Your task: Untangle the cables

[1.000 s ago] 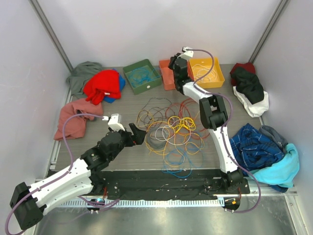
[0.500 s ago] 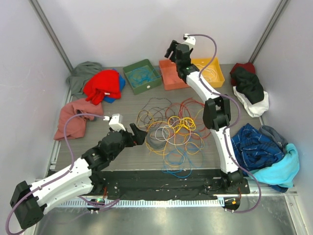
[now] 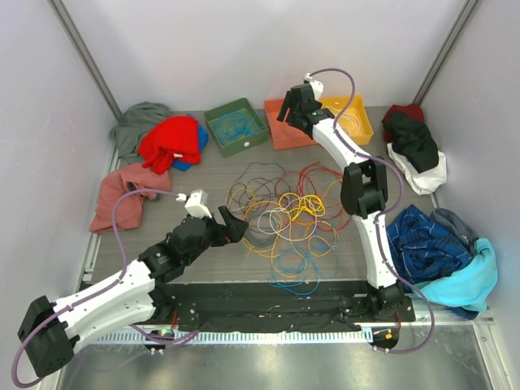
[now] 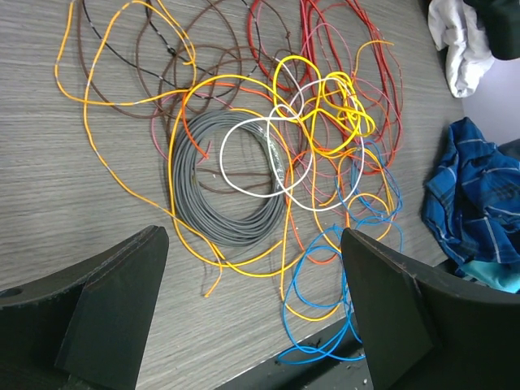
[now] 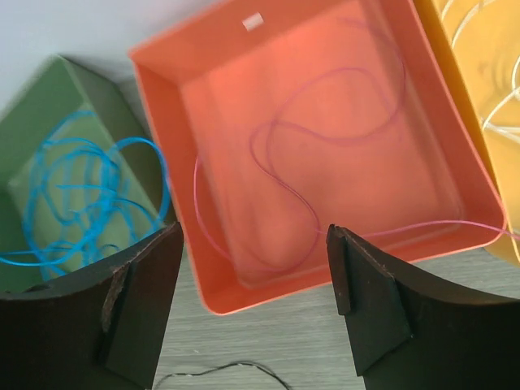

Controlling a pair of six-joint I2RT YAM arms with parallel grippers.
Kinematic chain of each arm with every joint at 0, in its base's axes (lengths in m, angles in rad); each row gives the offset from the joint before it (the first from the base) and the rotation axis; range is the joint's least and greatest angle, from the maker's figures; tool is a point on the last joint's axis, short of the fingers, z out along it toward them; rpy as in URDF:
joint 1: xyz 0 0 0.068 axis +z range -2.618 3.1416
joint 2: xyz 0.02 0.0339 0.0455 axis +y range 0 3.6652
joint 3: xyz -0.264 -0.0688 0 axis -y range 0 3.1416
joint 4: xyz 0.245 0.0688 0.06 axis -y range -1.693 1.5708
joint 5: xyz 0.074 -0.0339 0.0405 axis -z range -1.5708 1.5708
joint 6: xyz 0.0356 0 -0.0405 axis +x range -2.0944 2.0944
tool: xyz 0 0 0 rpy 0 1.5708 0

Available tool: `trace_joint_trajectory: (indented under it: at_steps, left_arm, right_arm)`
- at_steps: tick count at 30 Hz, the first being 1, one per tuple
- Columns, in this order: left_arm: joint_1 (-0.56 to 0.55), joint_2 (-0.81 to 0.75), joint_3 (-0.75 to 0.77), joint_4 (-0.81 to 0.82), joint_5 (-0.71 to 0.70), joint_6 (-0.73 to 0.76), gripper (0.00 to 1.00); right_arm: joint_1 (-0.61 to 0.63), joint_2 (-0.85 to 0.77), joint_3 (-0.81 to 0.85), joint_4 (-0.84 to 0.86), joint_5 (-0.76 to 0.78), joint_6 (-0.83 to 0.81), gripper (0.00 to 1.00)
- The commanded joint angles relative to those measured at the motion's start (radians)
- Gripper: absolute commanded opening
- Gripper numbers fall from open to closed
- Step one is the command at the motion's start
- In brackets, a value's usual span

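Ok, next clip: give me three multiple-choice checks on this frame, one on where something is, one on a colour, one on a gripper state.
1. The right gripper hangs over:
A the orange bin
B the yellow bin
C the red cloth

2. The cable in the green bin is:
A white
B blue
C red

3. The left gripper has its jaws:
A shut on a cable
B shut on a cloth
C open and empty

Key:
1 A, the right wrist view looks down into the orange bin between the jaws.
2 B, the blue cable loops inside the green walls.
3 C, the left wrist view shows the jaws wide apart, with the cable pile lying on the table beyond them and nothing between them.
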Motion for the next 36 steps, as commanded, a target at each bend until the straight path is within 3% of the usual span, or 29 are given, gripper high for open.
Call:
trace_joint_trajectory:
  at_steps: [1,6,9,12,15,22,25,28,29,31,33,36]
  left_arm:
    - [0.002,-0.024,0.004,0.016,0.018,-0.029,0.92]
    - [0.002,-0.063,-0.015,0.014,0.006,-0.035,0.92]
    - [0.002,-0.055,-0.015,0.015,0.014,-0.042,0.92]
    - [0.002,-0.048,-0.013,0.028,0.024,-0.042,0.92]
    - [0.002,-0.041,-0.011,0.029,0.027,-0.042,0.91]
    - [0.002,-0.052,-0.028,0.100,0.009,-0.035,0.91]
    - [0.002,-0.040,-0.027,0.109,0.011,-0.035,0.91]
    - [0.002,-0.026,-0.031,0.117,0.011,-0.035,0.91]
    - [0.002,-0.020,-0.033,0.121,0.005,-0.035,0.91]
    - [0.002,-0.012,-0.033,0.130,0.001,-0.029,0.91]
    - [0.002,0.008,-0.027,0.138,-0.002,-0.022,0.91]
    - [0.002,0.047,-0.001,0.138,0.001,-0.014,0.91]
  right_arm:
    - [-0.015,0.071,0.144,-0.166,-0.020,-0.005,0.80]
    - [-0.027,0.065,0.136,-0.238,-0.009,-0.019,0.80]
    - [-0.034,-0.002,0.037,-0.240,-0.026,-0.001,0.80]
    - [-0.032,-0.155,-0.225,-0.088,-0.067,0.027,0.80]
    - [-0.029,-0.295,-0.330,0.044,-0.077,0.044,0.80]
    - [-0.020,-0.415,-0.324,0.018,-0.084,0.018,0.80]
    - [-0.012,-0.478,-0.402,0.010,-0.083,-0.003,0.79]
    - [0.023,-0.590,-0.606,0.085,-0.049,-0.013,0.60]
    - [0.037,-0.625,-0.672,0.119,-0.022,-0.026,0.33]
    - [0.077,-0.737,-0.840,0.197,0.049,-0.049,0.16]
    - [0.124,-0.801,-0.943,0.199,0.142,-0.065,0.11]
    - [0.144,-0.906,-1.051,0.156,0.163,-0.039,0.20]
